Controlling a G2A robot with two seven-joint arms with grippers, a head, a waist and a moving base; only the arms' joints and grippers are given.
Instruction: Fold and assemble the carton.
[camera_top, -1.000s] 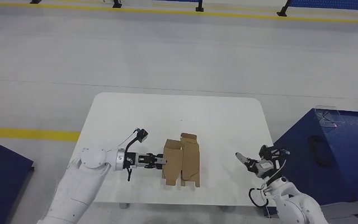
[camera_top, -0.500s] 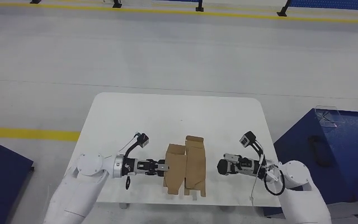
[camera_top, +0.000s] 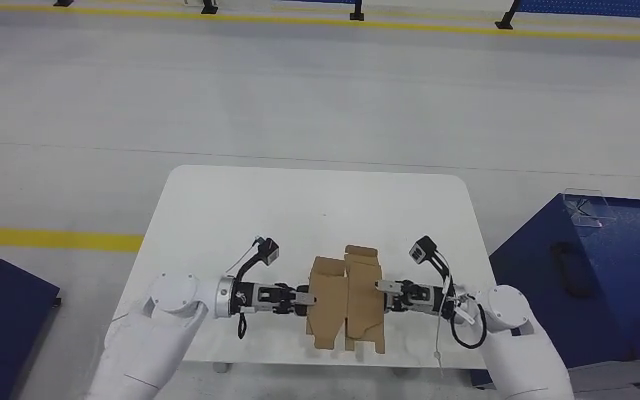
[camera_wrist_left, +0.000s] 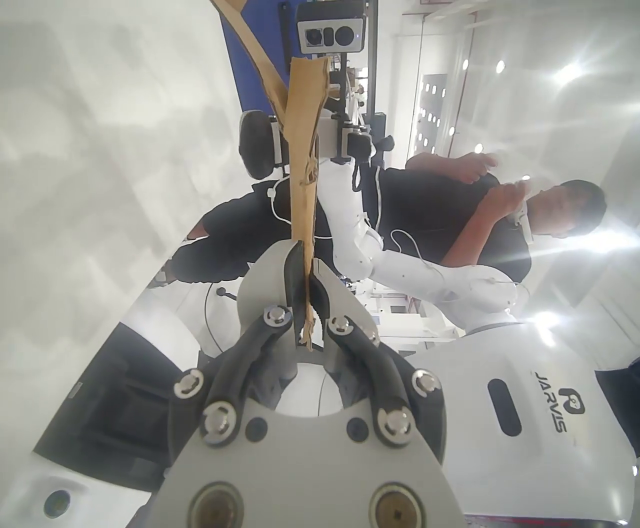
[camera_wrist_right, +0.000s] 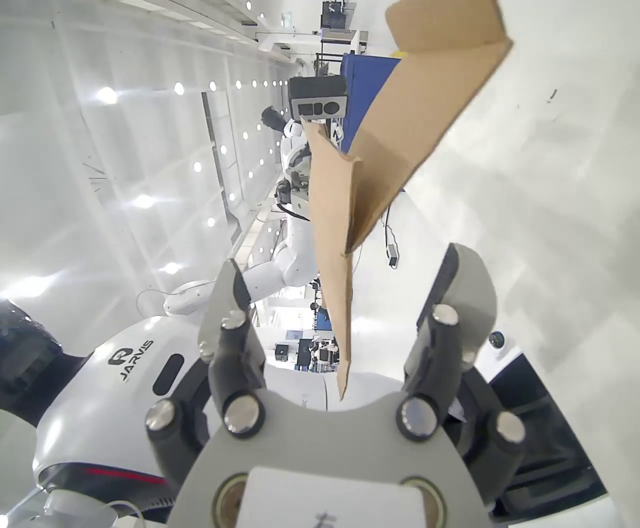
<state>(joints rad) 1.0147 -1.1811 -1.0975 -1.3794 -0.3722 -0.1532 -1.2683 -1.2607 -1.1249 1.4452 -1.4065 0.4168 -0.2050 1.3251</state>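
A flat brown carton (camera_top: 346, 300) is held above the white table (camera_top: 300, 200) near its front edge, between the two arms. My left gripper (camera_top: 303, 297) is shut on the carton's left edge; in the left wrist view its fingers (camera_wrist_left: 294, 270) pinch the cardboard edge (camera_wrist_left: 302, 200). My right gripper (camera_top: 384, 292) is at the carton's right edge, open. In the right wrist view the carton flap (camera_wrist_right: 332, 260) stands between the spread fingers (camera_wrist_right: 232, 300) of my right gripper (camera_wrist_right: 345, 285), touching neither.
A blue bin (camera_top: 570, 270) stands off the table's right side. The back half of the table is bare. Yellow floor lines (camera_top: 70, 240) run to the left of the table.
My right arm swung in from the table's right edge to the carton's right side. My left gripper carried the carton a little right and toward the front edge.
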